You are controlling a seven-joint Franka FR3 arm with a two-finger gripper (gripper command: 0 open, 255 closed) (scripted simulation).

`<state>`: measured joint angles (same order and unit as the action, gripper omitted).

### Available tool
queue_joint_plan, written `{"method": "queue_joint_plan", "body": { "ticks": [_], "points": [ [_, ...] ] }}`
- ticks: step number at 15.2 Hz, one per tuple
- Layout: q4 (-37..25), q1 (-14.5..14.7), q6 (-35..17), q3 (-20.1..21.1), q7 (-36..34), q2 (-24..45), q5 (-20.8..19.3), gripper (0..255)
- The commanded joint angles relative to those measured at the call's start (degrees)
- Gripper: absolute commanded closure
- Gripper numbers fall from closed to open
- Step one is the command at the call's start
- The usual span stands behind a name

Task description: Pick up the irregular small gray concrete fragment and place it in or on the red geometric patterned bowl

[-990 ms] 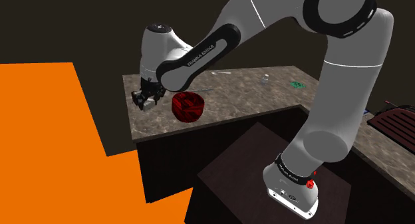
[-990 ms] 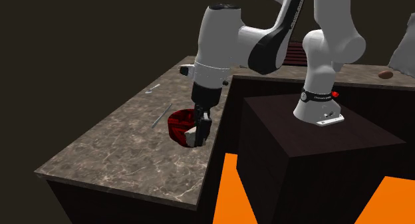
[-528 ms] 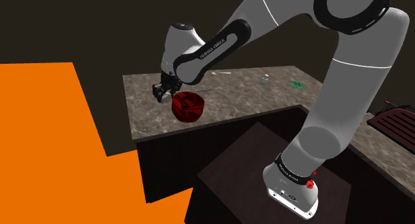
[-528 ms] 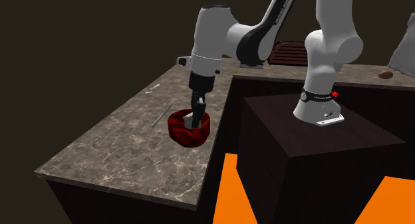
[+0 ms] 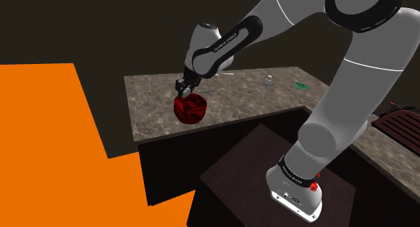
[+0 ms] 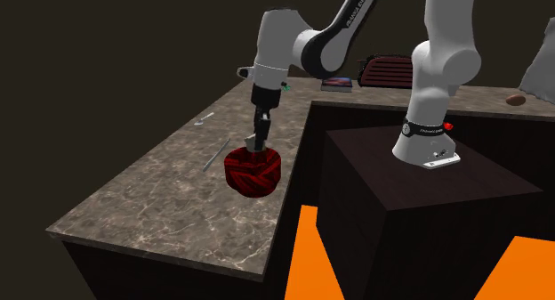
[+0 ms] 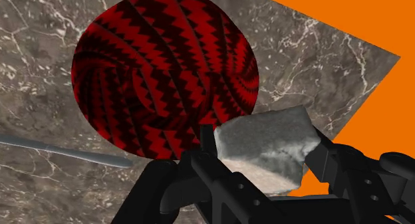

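Observation:
A red bowl (image 5: 190, 109) with a black zigzag pattern stands on the marble counter (image 5: 155, 111) near its front edge. My gripper (image 5: 182, 91) hovers just above the bowl's rim, shut on a rough grey concrete fragment (image 7: 266, 146). In the wrist view the black fingers (image 7: 206, 144) clasp the fragment from both sides, and the bowl (image 7: 165, 73) lies just beyond the gripper (image 7: 265, 149). In the second exterior view the gripper (image 6: 258, 142) hangs over the bowl (image 6: 253, 171).
A thin grey utensil (image 7: 66, 151) lies on the counter beside the bowl; it is the utensil (image 6: 213, 156) seen in the second exterior view. Small items (image 5: 299, 86) rest at the counter's far end. The dark stand (image 5: 269, 165) is in front, with orange floor (image 5: 54, 138) below.
The gripper, carrying the fragment, has risen and moved from beside the bowl, toward the shoulder view's right, to above the bowl's rim.

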<state>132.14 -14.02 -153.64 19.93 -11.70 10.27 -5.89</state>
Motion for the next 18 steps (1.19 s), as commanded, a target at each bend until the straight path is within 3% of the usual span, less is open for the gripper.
{"method": "queue_joint_plan", "body": {
  "ticks": [1,3,18],
  "points": [
    [0.40,-2.37,0.07,-0.38,4.38,-0.54,1.88,255],
    [0.70,-5.28,0.05,-1.04,9.65,-0.81,3.93,255],
    [1.05,-2.76,-9.03,-4.43,5.55,8.25,-2.06,255]
  ]
}}
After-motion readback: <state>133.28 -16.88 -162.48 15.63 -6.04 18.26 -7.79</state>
